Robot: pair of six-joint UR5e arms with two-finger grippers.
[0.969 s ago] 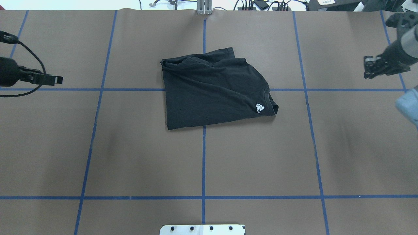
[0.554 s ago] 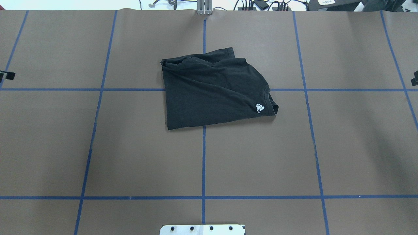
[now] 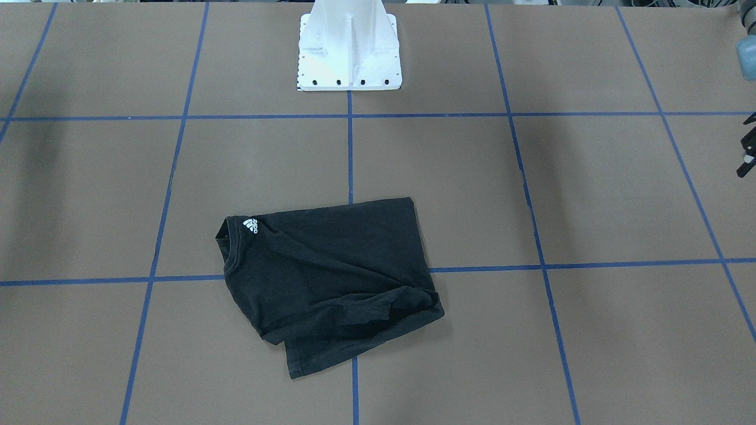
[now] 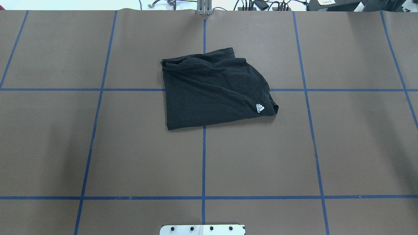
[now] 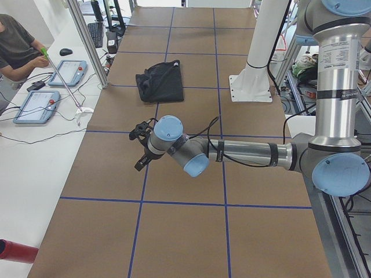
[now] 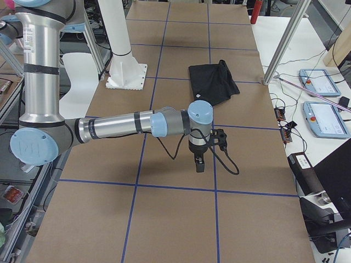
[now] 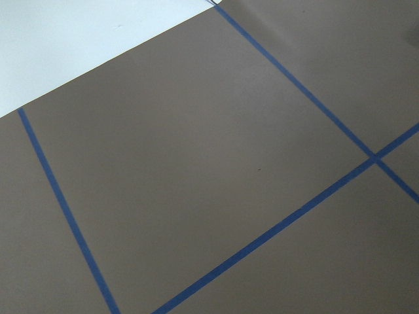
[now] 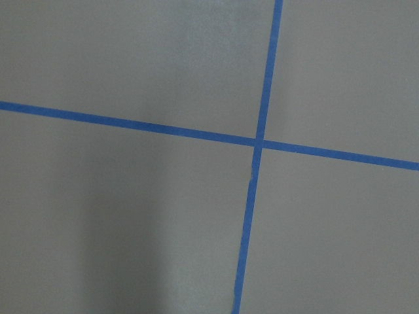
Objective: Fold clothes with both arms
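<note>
The black T-shirt (image 4: 212, 91) lies folded into a rough rectangle at the table's middle, its small white logo (image 4: 260, 108) at the right corner. It also shows in the front view (image 3: 331, 277). Its chest graphic is hidden. Neither gripper shows in the overhead view. My left gripper (image 5: 141, 157) hangs over bare table well to the left of the shirt. Only a black sliver of it shows at the front view's right edge (image 3: 748, 147). My right gripper (image 6: 198, 163) points down over bare table, well to the right of the shirt. Both are open.
The white pedestal base (image 3: 348, 59) stands at the robot's side of the table. Blue tape lines (image 4: 203, 163) grid the brown surface. An operator (image 5: 14, 46), tablets (image 5: 36, 106) and a metal post (image 5: 87, 43) line the far side.
Both grippers have drawn outward and left the overhead view, the left one to the left, the right one to the right. The shirt has not moved.
</note>
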